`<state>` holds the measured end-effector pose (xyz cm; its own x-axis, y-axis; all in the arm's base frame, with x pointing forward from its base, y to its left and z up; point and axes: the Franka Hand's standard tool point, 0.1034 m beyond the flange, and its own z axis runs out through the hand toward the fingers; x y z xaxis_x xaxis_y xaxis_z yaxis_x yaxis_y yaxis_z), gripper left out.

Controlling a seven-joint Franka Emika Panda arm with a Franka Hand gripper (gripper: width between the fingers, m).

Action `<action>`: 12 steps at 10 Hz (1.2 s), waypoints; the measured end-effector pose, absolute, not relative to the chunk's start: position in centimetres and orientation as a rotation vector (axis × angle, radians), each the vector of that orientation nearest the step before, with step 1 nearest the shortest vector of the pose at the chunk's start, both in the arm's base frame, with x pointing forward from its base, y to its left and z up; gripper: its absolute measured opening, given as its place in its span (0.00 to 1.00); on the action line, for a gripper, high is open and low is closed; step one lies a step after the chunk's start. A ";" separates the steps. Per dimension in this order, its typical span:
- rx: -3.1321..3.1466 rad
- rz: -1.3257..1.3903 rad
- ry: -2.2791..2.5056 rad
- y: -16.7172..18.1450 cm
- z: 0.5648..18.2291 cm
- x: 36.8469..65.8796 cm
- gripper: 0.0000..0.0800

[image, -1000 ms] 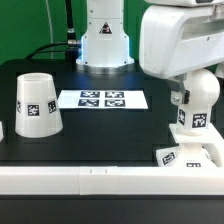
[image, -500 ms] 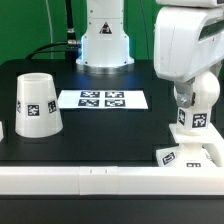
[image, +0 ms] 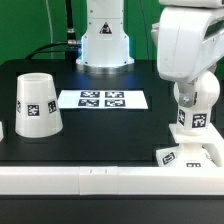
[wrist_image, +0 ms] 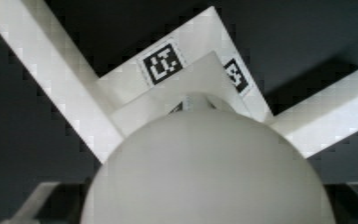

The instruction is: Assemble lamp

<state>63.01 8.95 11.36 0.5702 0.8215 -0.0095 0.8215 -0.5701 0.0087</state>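
Note:
The white bulb [image: 194,108] stands upright at the exterior view's right, directly above the flat square base [image: 186,156] by the front wall. My gripper [wrist_image: 194,205] is over it. In the wrist view the bulb's round head [wrist_image: 194,165] fills the space between my fingertips [wrist_image: 30,200], with a dark finger pad against each side, so the jaws are closed on it. The base's tagged corner [wrist_image: 190,62] shows beyond the bulb. The tapered shade [image: 36,104] stands upright at the exterior view's left.
The marker board [image: 103,99] lies flat at mid-table. A white wall [image: 100,180] runs along the front edge, touching the base. The robot's pedestal [image: 104,45] stands at the back.
The arm's bulk over the bulb turned a little in place. The bulb, base and shade have stayed where they were.

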 end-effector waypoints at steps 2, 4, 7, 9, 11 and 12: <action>2.865 -0.007 1.284 8.8 11.4 63.0 0.72; 2.992 -0.005 0.970 9.0 11.4 62.9 0.72; 3.139 -0.007 0.413 9.0 11.3 62.9 0.72; 3.168 -0.023 0.066 9.0 11.3 62.8 0.72; 3.169 -0.034 -0.296 8.9 11.2 62.8 0.72; 3.148 -0.037 -0.495 8.9 11.2 62.8 0.72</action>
